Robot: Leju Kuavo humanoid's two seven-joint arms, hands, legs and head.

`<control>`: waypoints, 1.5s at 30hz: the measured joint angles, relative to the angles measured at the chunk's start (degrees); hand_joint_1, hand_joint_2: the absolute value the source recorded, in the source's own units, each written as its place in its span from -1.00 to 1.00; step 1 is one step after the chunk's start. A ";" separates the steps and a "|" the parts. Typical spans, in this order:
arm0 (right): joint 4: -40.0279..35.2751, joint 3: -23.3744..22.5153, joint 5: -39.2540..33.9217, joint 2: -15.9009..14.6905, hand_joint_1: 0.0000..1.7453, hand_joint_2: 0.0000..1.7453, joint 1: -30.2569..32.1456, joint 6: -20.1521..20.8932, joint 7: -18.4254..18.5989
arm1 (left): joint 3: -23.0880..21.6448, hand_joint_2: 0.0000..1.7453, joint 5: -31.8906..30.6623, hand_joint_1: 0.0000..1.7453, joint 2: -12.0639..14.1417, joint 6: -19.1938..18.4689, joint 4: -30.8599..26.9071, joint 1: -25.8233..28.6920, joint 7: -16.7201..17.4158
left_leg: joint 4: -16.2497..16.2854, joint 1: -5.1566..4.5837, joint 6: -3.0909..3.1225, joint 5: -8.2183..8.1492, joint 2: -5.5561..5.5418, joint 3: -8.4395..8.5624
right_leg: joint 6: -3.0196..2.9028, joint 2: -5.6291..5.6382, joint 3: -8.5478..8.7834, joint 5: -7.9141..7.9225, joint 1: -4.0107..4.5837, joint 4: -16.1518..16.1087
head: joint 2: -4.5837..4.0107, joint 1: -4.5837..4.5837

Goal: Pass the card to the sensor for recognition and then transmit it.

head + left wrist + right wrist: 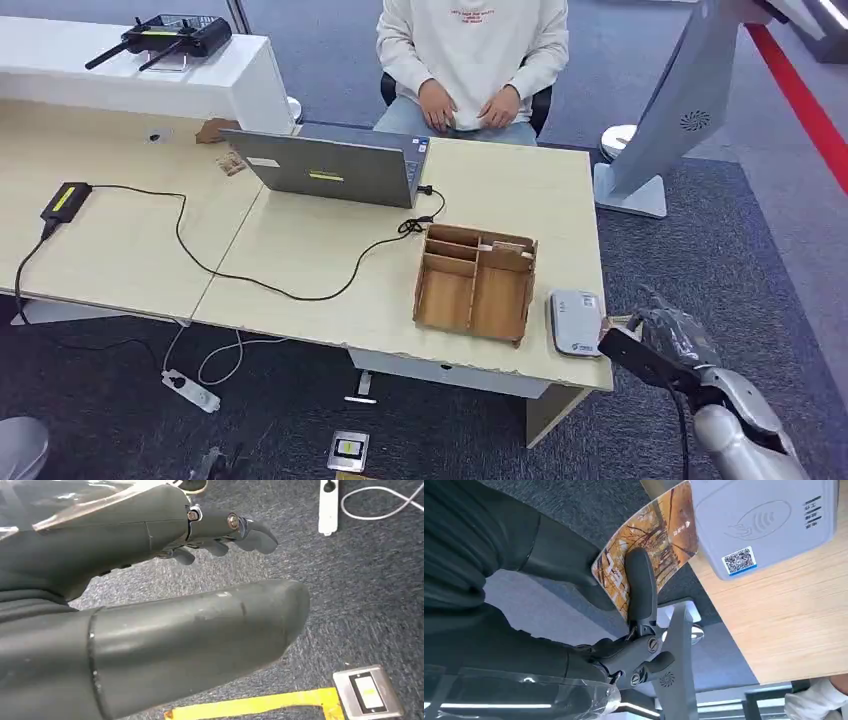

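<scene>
From the head view we are seeing our right hand (668, 338) hanging just off the near right corner of the wooden surface (330, 280), beside the grey sensor (576, 322) that is lying flat at that corner. A wooden organizer (476, 284) is standing just left of the sensor, an open laptop (335, 165) is sitting farther back, and a person (470, 60) is sitting behind the surface with hands in the lap.

In the left wrist view our left hand (200, 570) is hanging over grey carpet, holding nothing, its fingers (250, 532) apart and reaching forward.

In the right wrist view we are pinching the card (649, 547), an orange autumn-tree print, between thumb and a dark finger (640, 587). The card is bending, and its far end is meeting the edge of the sensor; whether it is slipping under or merely touching, we cannot tell.
</scene>
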 joint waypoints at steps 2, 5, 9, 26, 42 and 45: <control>-0.09 -0.50 0.00 0.00 1.00 1.00 0.10 -0.28 0.00 | -0.07 -1.00 -0.24 -1.00 0.00 -0.13 0.17 -0.12 -0.45 | 0.00 0.00 0.00 0.00 0.00 -0.01 | 0.00 0.00 0.00 0.00 0.00 0.00 | 0.00 0.00; -0.92 -1.31 -0.07 -0.15 1.00 1.00 0.28 -0.46 -0.02 | -0.15 -1.00 -0.41 -1.00 0.00 -0.33 0.70 -0.23 -1.40 | 0.00 0.00 0.00 0.00 0.00 -0.02 | 0.00 0.00 0.00 0.00 0.00 0.00 | 0.00 -0.02; -2.47 -2.82 -0.26 -0.79 1.00 1.00 0.05 -0.28 -0.11 | -0.33 -1.00 -0.57 -1.00 -0.04 -0.13 2.01 -0.74 -3.35 | 0.00 -0.03 0.00 0.00 -0.01 -0.08 | 0.00 -0.01 -0.03 0.01 -0.03 0.01 | 0.00 -0.02; -14.05 -8.31 -12.77 1.79 1.00 1.00 -19.99 6.71 -0.92 | -0.57 -1.00 5.25 -1.00 -2.36 0.11 9.68 -3.24 -13.68 | 0.01 -0.01 -0.02 0.11 -0.10 -0.28 | -0.04 -0.20 -0.21 0.05 -0.03 0.12 | 0.00 -0.02; -8.80 -6.31 -2.60 6.45 1.00 1.00 -31.19 12.33 -5.71 | -1.22 -1.00 6.97 -1.00 -3.02 -1.07 13.11 -4.31 -13.70 | 0.00 -0.02 -0.06 0.15 -0.09 -0.38 | -0.07 -0.18 -0.29 0.07 -0.03 0.19 | 0.00 0.00; -2.94 -4.96 -0.43 8.00 1.00 1.00 -36.72 12.74 -7.54 | -1.81 -1.00 7.04 -1.00 -2.80 -1.95 13.35 -4.48 -12.87 | 0.00 0.00 -0.06 0.16 -0.11 -0.41 | -0.07 -0.22 -0.29 0.07 -0.03 0.19 | 0.00 -0.04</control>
